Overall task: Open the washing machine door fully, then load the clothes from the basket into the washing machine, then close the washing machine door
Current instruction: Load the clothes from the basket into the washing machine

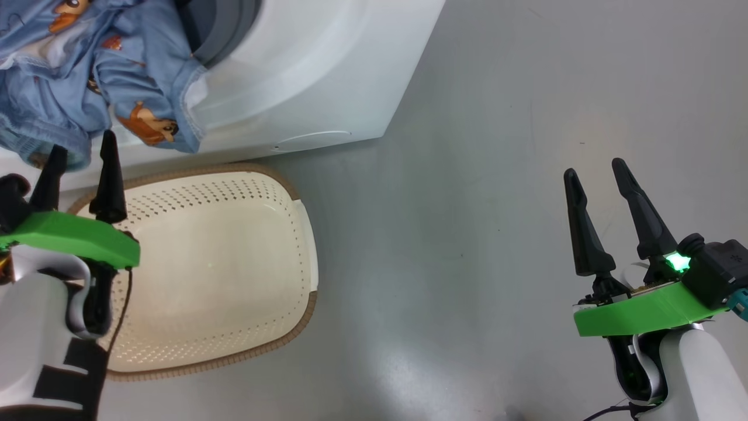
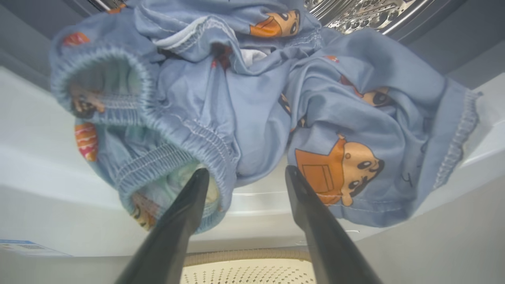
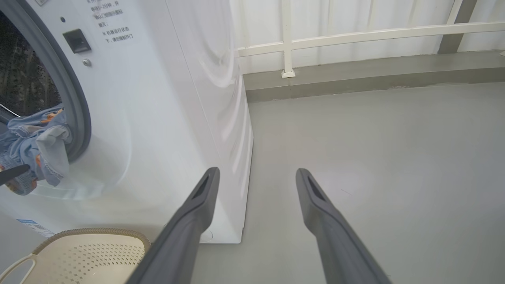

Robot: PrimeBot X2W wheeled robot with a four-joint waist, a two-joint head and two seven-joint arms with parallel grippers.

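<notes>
Left end effector point(image 1: 83, 142): released, its two long dark fingers spread and gripping nothing.

Right end effector point(image 1: 595, 166): released likewise, fingers apart over the bare grey glossy floor point(image 1: 497, 175), well to the right of the work.

Directly beneath and just right of the left end effector lies the small cream-white perforated plastic basket point(image 1: 234, 280) with a brown woven-look rim. Its smooth bottom is in plain sight, and it stands on the floor against the foot of the machine.

Just beyond the left fingertips hang the light blue fabric clothes point(image 2: 256, 118), printed with orange-brown cartoon figures. They are bunched in the mouth of the large white boxy washing machine point(image 1: 315, 76) and spill over its front lip. One elastic hem droops to the level of the left-hand fingertip; contact cannot be confirmed.

Past the clothes, the steel perforated drum point(image 2: 355, 15) is visible. In the right wrist view the grey-blue rubber gasket point(image 3: 75, 106) rings the opening to the left of that end effector, with the clothes draped across its lower edge.

A small blue label sticker point(image 3: 33, 225) sits low on the machine front. Farthest off, a white railing point(image 3: 355, 37) runs along the wall.
</notes>
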